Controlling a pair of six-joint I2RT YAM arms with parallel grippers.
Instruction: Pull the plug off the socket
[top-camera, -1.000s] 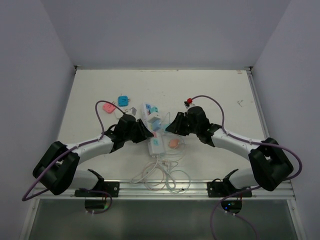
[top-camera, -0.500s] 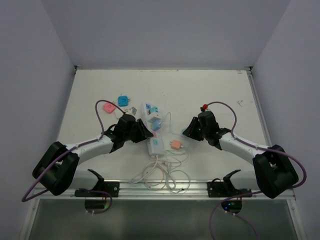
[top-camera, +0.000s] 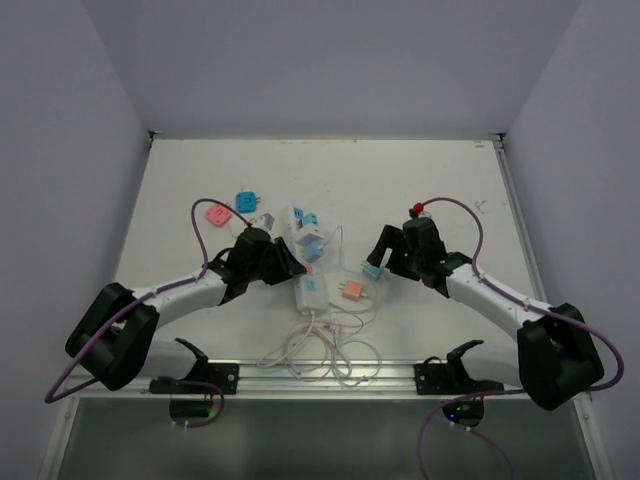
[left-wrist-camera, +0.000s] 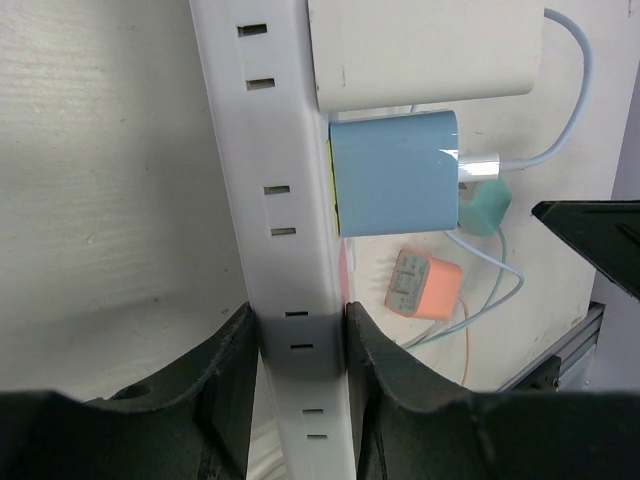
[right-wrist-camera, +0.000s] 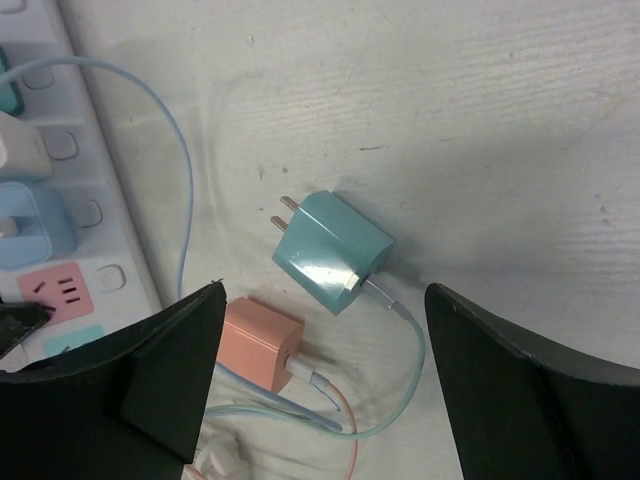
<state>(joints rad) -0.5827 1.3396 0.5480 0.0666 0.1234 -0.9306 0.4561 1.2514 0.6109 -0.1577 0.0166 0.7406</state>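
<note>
The socket (top-camera: 313, 292) is a long white strip lying mid-table, seen edge-on in the left wrist view (left-wrist-camera: 280, 150). My left gripper (top-camera: 289, 264) is shut on it, both pads pressed on the strip's sides (left-wrist-camera: 297, 345). A light blue plug (left-wrist-camera: 395, 185) and a white plug (left-wrist-camera: 430, 50) remain seated in it. The teal plug (right-wrist-camera: 335, 250) lies loose on the table, prongs bare, right of the strip (top-camera: 372, 270). My right gripper (right-wrist-camera: 325, 300) hangs open just above it (top-camera: 383, 256), touching nothing. An orange plug (right-wrist-camera: 262, 345) lies beside the teal one.
A pink adapter (top-camera: 215, 213) and a blue adapter (top-camera: 245, 201) lie at the back left. Thin white and coloured cords (top-camera: 325, 350) coil near the front rail. The strip's pink outlet face (right-wrist-camera: 55, 290) shows in the right wrist view.
My right gripper moved right, away from the strip, carrying the teal plug, then opened; the plug now lies on the table. The left gripper kept its hold.
</note>
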